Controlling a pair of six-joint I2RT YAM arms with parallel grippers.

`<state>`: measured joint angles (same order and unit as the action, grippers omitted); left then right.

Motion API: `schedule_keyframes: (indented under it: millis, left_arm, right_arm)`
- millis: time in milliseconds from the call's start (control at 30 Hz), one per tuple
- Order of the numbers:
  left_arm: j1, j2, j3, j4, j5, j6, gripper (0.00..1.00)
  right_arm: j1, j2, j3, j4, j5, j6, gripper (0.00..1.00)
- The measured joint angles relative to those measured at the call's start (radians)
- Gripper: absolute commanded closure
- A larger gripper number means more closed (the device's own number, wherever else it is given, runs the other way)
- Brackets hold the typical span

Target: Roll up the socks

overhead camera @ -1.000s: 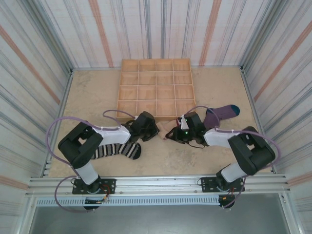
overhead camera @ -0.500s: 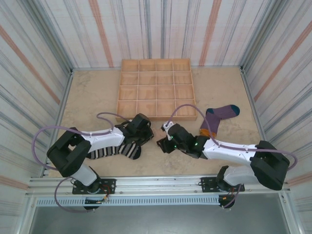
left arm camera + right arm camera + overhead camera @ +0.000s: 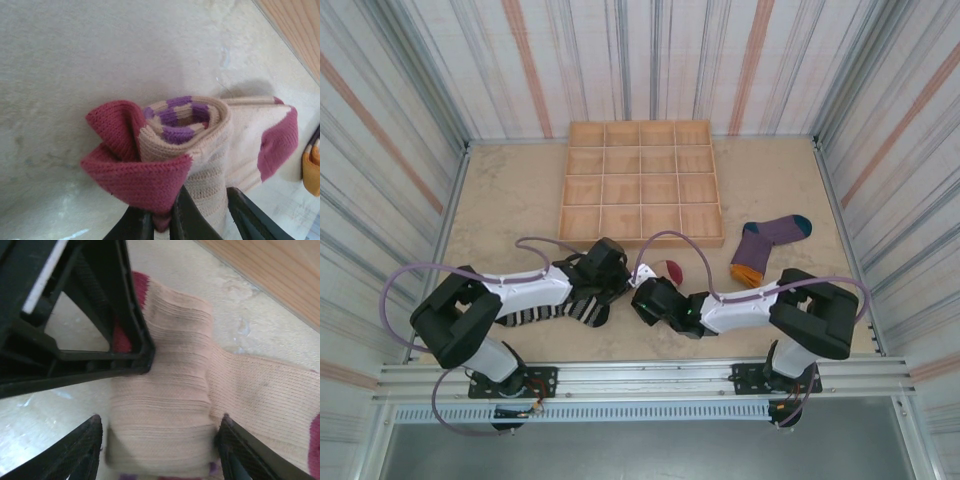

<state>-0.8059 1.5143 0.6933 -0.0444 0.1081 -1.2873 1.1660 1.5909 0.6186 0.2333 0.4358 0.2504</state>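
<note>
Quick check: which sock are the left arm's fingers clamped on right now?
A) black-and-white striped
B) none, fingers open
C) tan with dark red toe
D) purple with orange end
C: in the left wrist view the left fingers pinch the red edge of the rolled tan sock, while the purple sock lies apart, untouched.

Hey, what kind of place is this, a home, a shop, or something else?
Likely a robot test booth: striped walls box in a table, a left arm and right arm are bolted to a metal rail at its near edge, and a wooden divided tray and purple sock sit staged.
</note>
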Motion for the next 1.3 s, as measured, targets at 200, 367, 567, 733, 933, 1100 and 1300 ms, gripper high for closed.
schedule_keyframes:
  millis: [200, 367, 567, 733, 933, 1100, 1300]
  left_arm:
    - [0.001, 0.000, -0.002, 0.005, 0.000, -0.006, 0.99]
    - [0.003, 0.000, -0.002, 0.020, 0.000, -0.015, 0.66]
    - [0.008, -0.013, -0.002, 0.019, 0.013, -0.024, 0.30]
    - [0.007, -0.052, -0.002, 0.027, 0.015, -0.021, 0.27]
    - [0.002, -0.071, -0.002, 0.042, 0.010, -0.018, 0.28]
    - [-0.022, -0.059, 0.010, 0.042, 0.001, -0.010, 0.30]
    - [-0.040, -0.007, 0.051, 0.046, -0.001, 0.001, 0.37]
  right_arm:
    - [0.006, 0.027, -0.008, 0.065, 0.041, 0.005, 0.70]
    - [-0.003, 0.027, -0.029, 0.112, 0.031, 0.028, 0.97]
    - [-0.078, 0.001, -0.067, 0.163, -0.075, 0.048, 1.00]
    - [-0.220, -0.069, -0.130, 0.193, -0.307, 0.106, 1.00]
    - [-0.444, -0.111, -0.194, 0.234, -0.631, 0.240, 1.00]
    - [-0.571, -0.095, -0.251, 0.325, -0.836, 0.387, 1.00]
    - [-0.652, -0.068, -0.295, 0.408, -0.968, 0.552, 1.00]
